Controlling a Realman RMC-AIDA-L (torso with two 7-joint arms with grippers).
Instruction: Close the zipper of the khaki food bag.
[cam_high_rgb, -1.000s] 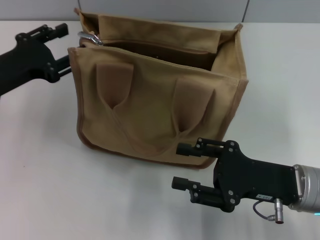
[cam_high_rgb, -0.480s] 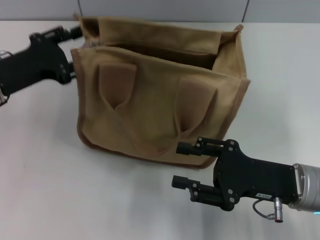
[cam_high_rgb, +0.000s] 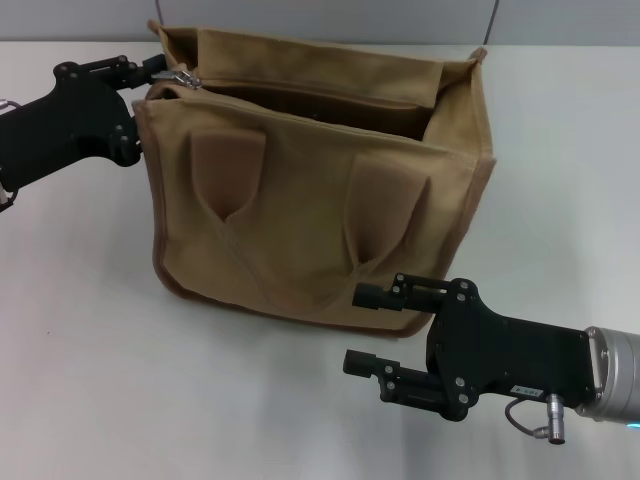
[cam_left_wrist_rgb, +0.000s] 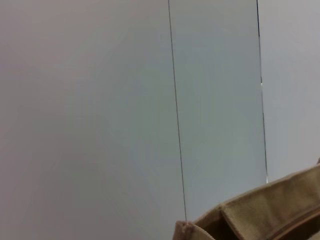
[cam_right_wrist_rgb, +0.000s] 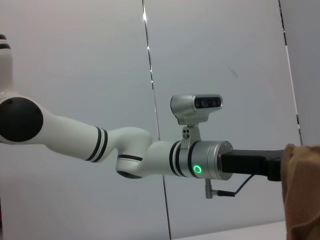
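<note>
Two black grippers flank the khaki food bag (cam_high_rgb: 310, 190), which stands upright on the white table (cam_high_rgb: 90, 350) with its two looped handles facing the camera. The bag's mouth gapes wide: the near top edge and the far flap stand well apart, with dark interior showing between them across nearly the whole width. The zipper (cam_high_rgb: 184, 76) shows its silver slider at the bag's left top corner, right at the end of the opening. The left gripper (cam_high_rgb: 150, 80) reaches in from the left edge of the head view and sits against that same corner, its fingertips at the slider; whether they are pinched on the pull tab cannot be told. The right gripper (cam_high_rgb: 362, 330) hovers low in front of the bag's right bottom corner, its two fingers spread apart with nothing between them, the upper one just beside the brown piping. Bare table lies open to the left, right and front of the bag. The left wrist view catches only a bit of the bag's rim (cam_left_wrist_rgb: 260, 210) against a grey wall panel (cam_left_wrist_rgb: 100, 100).
</note>
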